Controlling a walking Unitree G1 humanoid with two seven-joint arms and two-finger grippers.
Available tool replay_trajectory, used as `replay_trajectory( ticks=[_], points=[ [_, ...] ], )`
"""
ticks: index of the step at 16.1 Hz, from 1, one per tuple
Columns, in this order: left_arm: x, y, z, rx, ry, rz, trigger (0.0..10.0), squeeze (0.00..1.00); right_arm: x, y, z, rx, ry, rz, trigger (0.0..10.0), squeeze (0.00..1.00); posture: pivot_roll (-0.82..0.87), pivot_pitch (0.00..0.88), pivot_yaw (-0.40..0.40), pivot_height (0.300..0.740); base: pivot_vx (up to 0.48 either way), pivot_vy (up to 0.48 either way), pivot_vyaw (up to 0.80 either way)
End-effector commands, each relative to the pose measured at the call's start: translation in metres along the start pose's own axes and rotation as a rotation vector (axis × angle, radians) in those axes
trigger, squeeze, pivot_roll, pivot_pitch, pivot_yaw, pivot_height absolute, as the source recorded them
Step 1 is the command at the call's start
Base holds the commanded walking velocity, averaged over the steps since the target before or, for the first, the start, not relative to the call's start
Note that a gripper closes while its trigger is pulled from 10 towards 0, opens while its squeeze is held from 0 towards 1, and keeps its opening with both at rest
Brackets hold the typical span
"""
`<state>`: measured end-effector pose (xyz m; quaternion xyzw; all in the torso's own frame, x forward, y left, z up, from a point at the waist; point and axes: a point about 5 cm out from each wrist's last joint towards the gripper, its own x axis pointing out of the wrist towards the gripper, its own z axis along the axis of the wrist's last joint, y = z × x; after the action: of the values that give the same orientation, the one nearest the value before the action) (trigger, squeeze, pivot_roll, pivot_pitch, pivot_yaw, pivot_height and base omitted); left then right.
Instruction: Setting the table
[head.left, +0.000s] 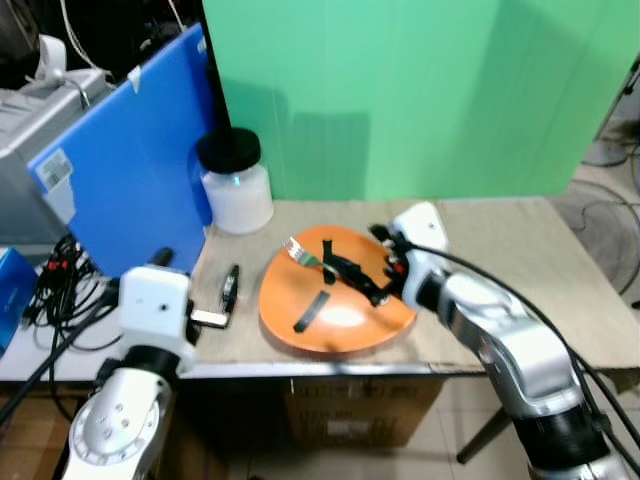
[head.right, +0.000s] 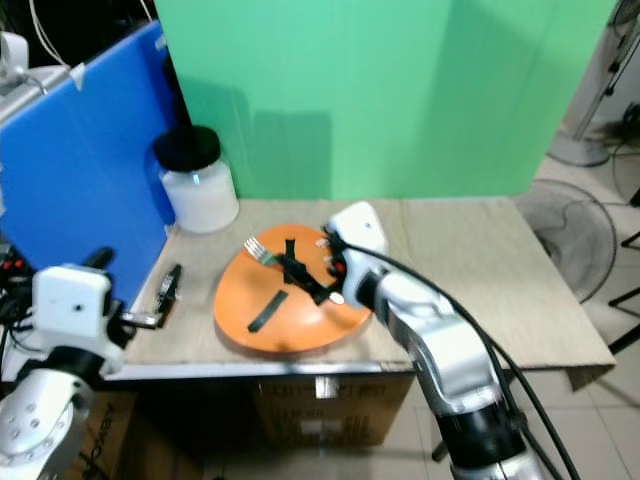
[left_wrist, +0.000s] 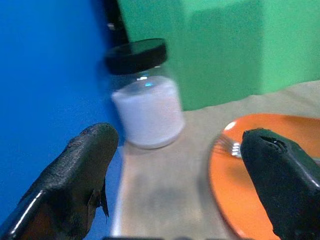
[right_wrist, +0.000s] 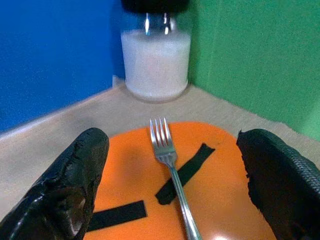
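One fork (right_wrist: 170, 165) lies on the orange plate (head.left: 300, 320) at frame centre, tines toward the white jar (head.left: 236, 190). Right gripper (right_wrist: 172, 190) hovers over it, fingers spread wide, fork between them, untouched. Left gripper (left_wrist: 182, 175) wide too, lower left.

The right part of the table (head.left: 530, 260) is bare, so a gripper can pass there freely. On the left side, the blue board (head.left: 140, 160) and the jar (head.left: 236, 182) stand close together, and the green wall (head.left: 400, 90) closes the back. The plate (head.left: 335, 290) with the fork (right_wrist: 167, 150) takes the middle.
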<state>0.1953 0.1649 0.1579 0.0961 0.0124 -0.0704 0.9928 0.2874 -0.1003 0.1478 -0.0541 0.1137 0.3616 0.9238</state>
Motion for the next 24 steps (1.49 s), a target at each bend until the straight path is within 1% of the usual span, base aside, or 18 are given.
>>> replay_trajectory(
  ticks=[1,2,3,5,6,7,8,10,11,12,13,14,15,16,17,21,24],
  points=[
    [0.001,-0.003,-0.004,0.006,0.019,-0.048,10.0,0.0,0.006,0.0,-0.009,-0.01,0.078,0.018,10.0,1.0,-0.06,0.0,0.052,0.74,0.0,0.0,0.0],
    [0.003,-0.006,-0.003,-0.001,0.012,-0.083,10.0,0.0,0.011,-0.001,-0.009,-0.022,0.1,0.031,10.0,1.0,-0.06,0.0,0.049,0.74,0.0,0.0,0.0],
    [0.005,-0.01,-0.004,-0.007,0.025,-0.15,10.0,0.0,0.022,0.0,-0.009,-0.057,0.14,0.062,10.0,1.0,-0.06,0.0,0.049,0.74,0.0,0.0,0.0],
    [0.007,-0.016,-0.008,-0.008,0.071,-0.274,10.0,0.0,0.045,0.003,-0.007,-0.104,0.184,0.122,10.0,1.0,-0.07,0.0,0.05,0.74,0.0,0.0,0.0],
    [0.007,-0.017,-0.008,-0.01,0.079,-0.293,10.0,0.0,0.049,0.003,-0.007,-0.111,0.195,0.128,10.0,1.0,-0.07,0.0,0.05,0.74,0.0,0.0,0.0],
    [0.007,-0.018,-0.009,-0.012,0.088,-0.32,10.0,0.0,0.058,0.003,-0.007,-0.137,0.216,0.131,10.0,1.0,-0.07,0.0,0.053,0.74,0.0,0.0,0.0],
    [0.006,-0.021,-0.009,-0.017,0.099,-0.366,10.0,0.0,0.072,0.005,-0.005,-0.175,0.237,0.115,10.0,1.0,-0.07,0.0,0.052,0.74,0.0,0.0,0.0],
    [0.004,-0.026,-0.01,-0.021,0.114,-0.422,10.0,0.0,0.084,0.003,-0.003,-0.196,0.266,0.059,10.0,1.0,-0.06,0.0,0.05,0.74,0.0,0.0,0.0],
    [0.002,-0.028,-0.01,-0.025,0.117,-0.444,10.0,0.0,0.088,0.002,-0.002,-0.192,0.274,0.039,10.0,0.08,-0.06,0.0,0.049,0.74,0.0,0.0,0.0],
    [0.001,-0.029,-0.009,-0.027,0.12,-0.456,10.0,0.0,0.091,0.0,-0.001,-0.183,0.281,0.021,10.0,0.0,-0.06,0.0,0.047,0.74,0.0,0.0,0.0],
    [0.0,-0.031,-0.009,-0.029,0.124,-0.469,10.0,0.0,0.092,-0.004,-0.004,-0.168,0.306,-0.007,10.0,0.0,-0.06,0.0,0.044,0.74,0.0,0.0,0.0],
    [-0.001,-0.032,-0.009,-0.03,0.125,-0.472,10.0,0.0,0.093,-0.005,-0.006,-0.166,0.314,-0.008,10.0,0.0,-0.06,0.0,0.045,0.74,0.0,0.0,0.0],
    [-0.001,-0.032,-0.01,-0.03,0.128,-0.483,10.0,0.0,0.092,-0.009,-0.009,-0.155,0.333,-0.013,8.2,0.0,-0.06,0.0,0.044,0.74,0.0,0.0,0.0],
    [-0.002,-0.033,-0.01,-0.031,0.129,-0.49,10.0,0.0,0.092,-0.011,-0.012,-0.141,0.346,-0.015,3.0,0.0,-0.06,0.0,0.043,0.74,0.0,0.0,0.0],
    [-0.003,-0.033,-0.01,-0.033,0.132,-0.502,10.0,0.0,0.09,-0.015,-0.016,-0.128,0.368,-0.005,0.0,0.0,-0.06,0.0,0.045,0.74,0.0,0.0,0.0],
    [-0.004,-0.034,-0.011,-0.034,0.139,-0.526,10.0,0.0,0.086,-0.026,-0.023,-0.114,0.397,-0.011,0.0,0.0,-0.07,0.0,0.051,0.74,0.0,0.0,0.0],
    [-0.003,-0.034,-0.011,-0.032,0.14,-0.536,10.0,0.0,0.086,-0.029,-0.024,-0.109,0.396,-0.019,0.0,0.0,-0.07,0.0,0.054,0.74,0.0,0.0,0.0]
  ],
)
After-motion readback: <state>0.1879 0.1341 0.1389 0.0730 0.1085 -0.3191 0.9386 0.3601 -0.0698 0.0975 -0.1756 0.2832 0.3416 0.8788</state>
